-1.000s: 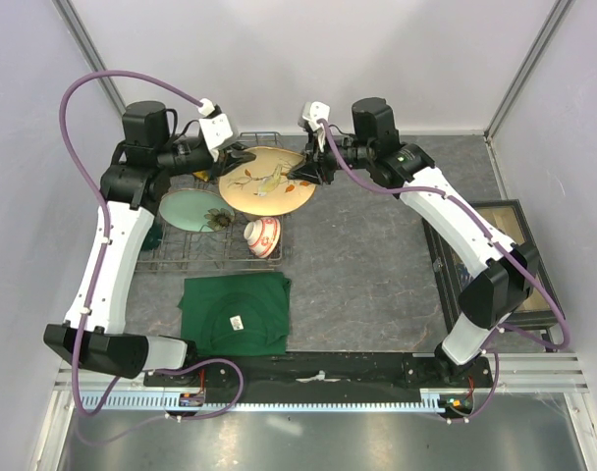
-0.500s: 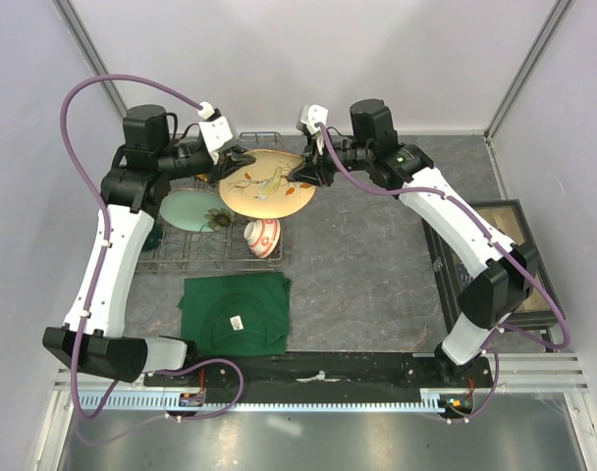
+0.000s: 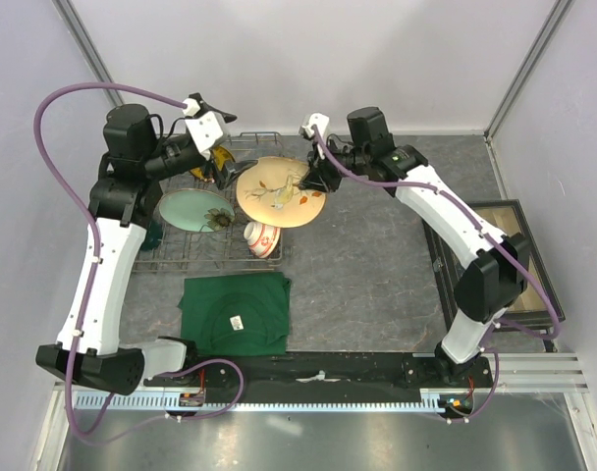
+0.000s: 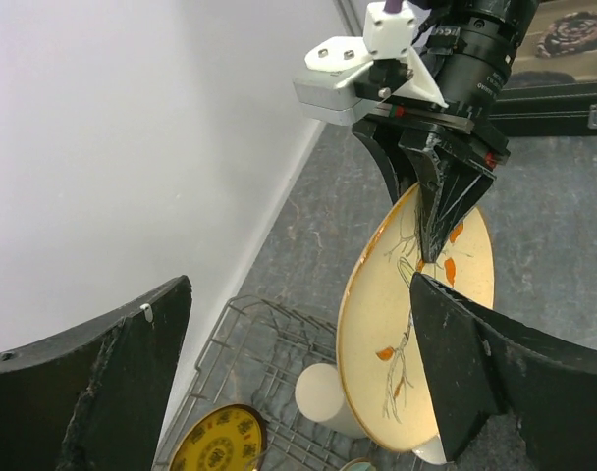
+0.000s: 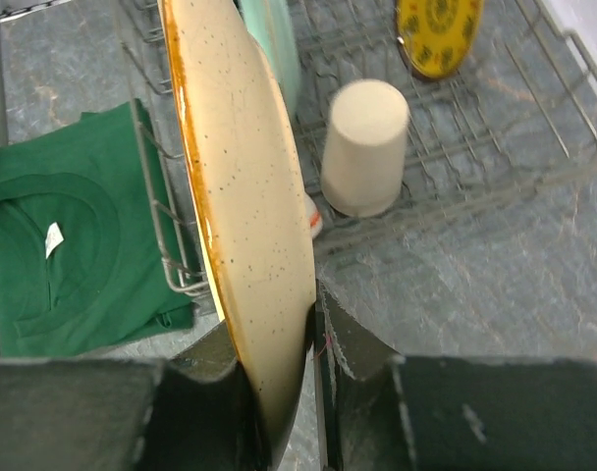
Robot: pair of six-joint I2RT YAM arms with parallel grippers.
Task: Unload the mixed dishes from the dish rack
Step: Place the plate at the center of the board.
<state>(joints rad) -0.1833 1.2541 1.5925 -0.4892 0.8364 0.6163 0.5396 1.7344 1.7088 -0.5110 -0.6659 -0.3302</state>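
Now the right gripper [image 3: 313,181] is pinching the plate [image 3: 277,193] by its rim above the rack [image 3: 186,261] edge, left gripper [image 3: 218,165] gaping wide; that lone edge grip is risking a slip onto the bowl [image 3: 261,235].

Ahead of the left gripper [image 4: 300,282], its jaws spread wide, the round cream floral ceramic plate [image 4: 416,324] is hanging on edge and filling the right half of the gap. The right gripper [image 5: 277,373], pinching its far rim, is blocking the way beyond. Under the left gripper the grey metal wire dish rack [image 4: 264,339] is standing with a tall beige cup [image 4: 326,397] and a yellow-and-dark patterned plate [image 4: 218,444] in it (both are leaving little room to descend). A white wall [image 4: 132,147] is closing off its left side. Below the right gripper, bare grey speckled tabletop [image 5: 456,285] is lying open beside the rack. A dark green folded cloth [image 5: 73,245] is covering the surface on the plate's other side.
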